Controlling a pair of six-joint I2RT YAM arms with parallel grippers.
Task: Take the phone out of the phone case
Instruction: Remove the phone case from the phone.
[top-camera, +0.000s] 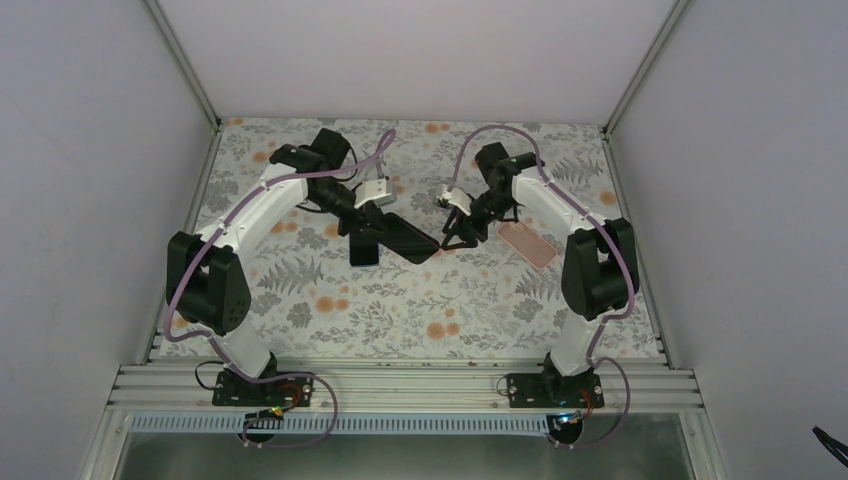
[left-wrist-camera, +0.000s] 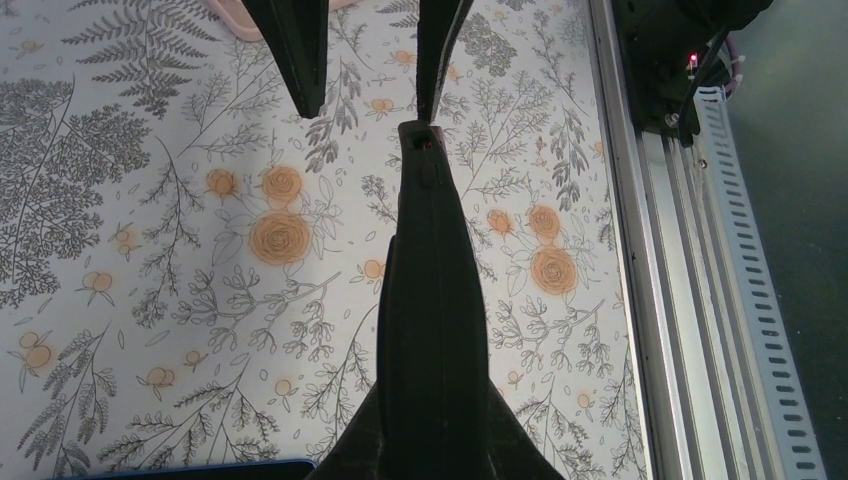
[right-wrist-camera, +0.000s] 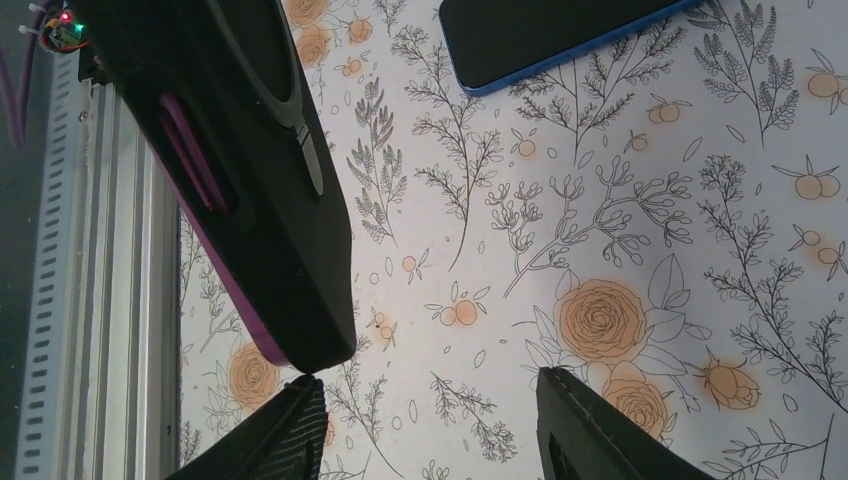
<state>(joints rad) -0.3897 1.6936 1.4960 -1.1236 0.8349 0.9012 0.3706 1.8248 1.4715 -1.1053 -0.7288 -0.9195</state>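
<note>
My left gripper (top-camera: 383, 222) is shut on a black phone case (top-camera: 408, 238) and holds it above the table. In the left wrist view the case (left-wrist-camera: 430, 260) shows edge-on between my left gripper's (left-wrist-camera: 430, 445) fingers. In the right wrist view the case (right-wrist-camera: 250, 180) shows a purple phone edge (right-wrist-camera: 215, 265) inside it. My right gripper (top-camera: 455, 233) is open at the case's right corner. In its own view my right gripper (right-wrist-camera: 430, 420) stands part open, with its left fingertip (right-wrist-camera: 290, 410) just under the case's corner, touching or nearly so.
A dark phone with a blue edge (right-wrist-camera: 540, 35) lies flat on the floral table, also seen in the top view (top-camera: 363, 250) and left wrist view (left-wrist-camera: 180, 470). A pink case-like slab (top-camera: 528, 243) lies by the right arm. An aluminium rail (left-wrist-camera: 690, 300) runs along the table's near edge.
</note>
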